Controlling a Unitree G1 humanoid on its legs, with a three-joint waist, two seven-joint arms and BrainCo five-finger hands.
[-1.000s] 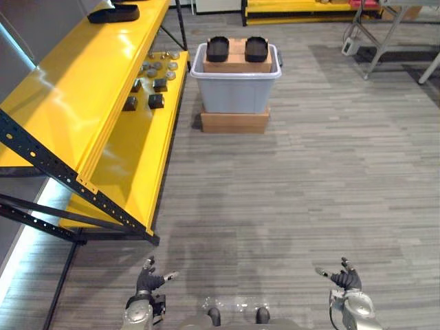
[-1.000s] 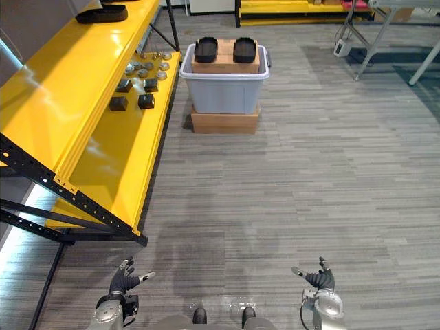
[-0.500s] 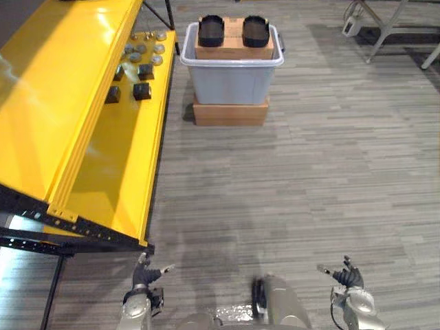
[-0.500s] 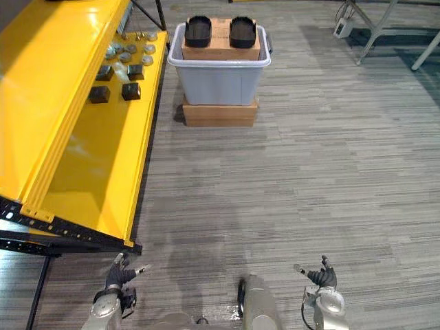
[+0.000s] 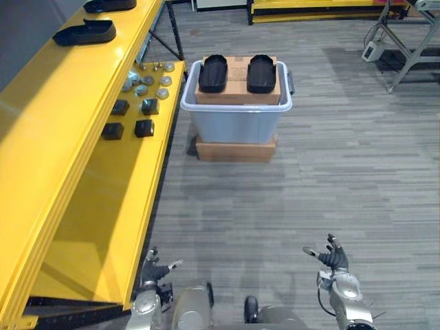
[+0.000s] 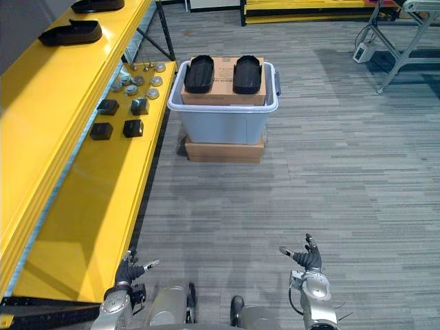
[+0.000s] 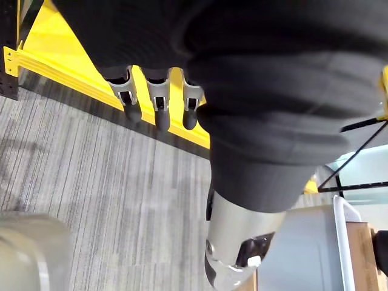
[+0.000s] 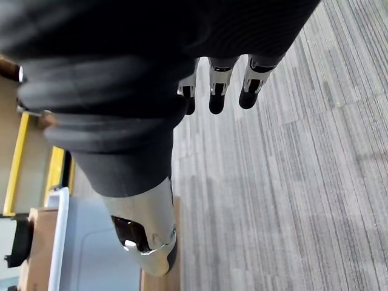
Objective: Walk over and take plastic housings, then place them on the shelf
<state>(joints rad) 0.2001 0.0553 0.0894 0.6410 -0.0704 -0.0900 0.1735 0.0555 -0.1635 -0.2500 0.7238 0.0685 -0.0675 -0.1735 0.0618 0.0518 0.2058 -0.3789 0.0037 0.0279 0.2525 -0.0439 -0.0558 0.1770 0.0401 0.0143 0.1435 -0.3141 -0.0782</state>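
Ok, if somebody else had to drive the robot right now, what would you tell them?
Left hand open, empty, low beside the yellow shelf. Right hand open, empty, over the floor. Two black housings lie on the cardboard box in the grey bin ahead; two other housings already sit on the shelf's top level. Left to do: walk to the bin, take both, shelve them.

Shelf [image 5: 62,130] runs along my left. Ahead I see a bin [image 5: 237,124] on a box [image 5: 236,150], two housings [image 5: 212,73] side by side on a carton [image 5: 236,72] inside.
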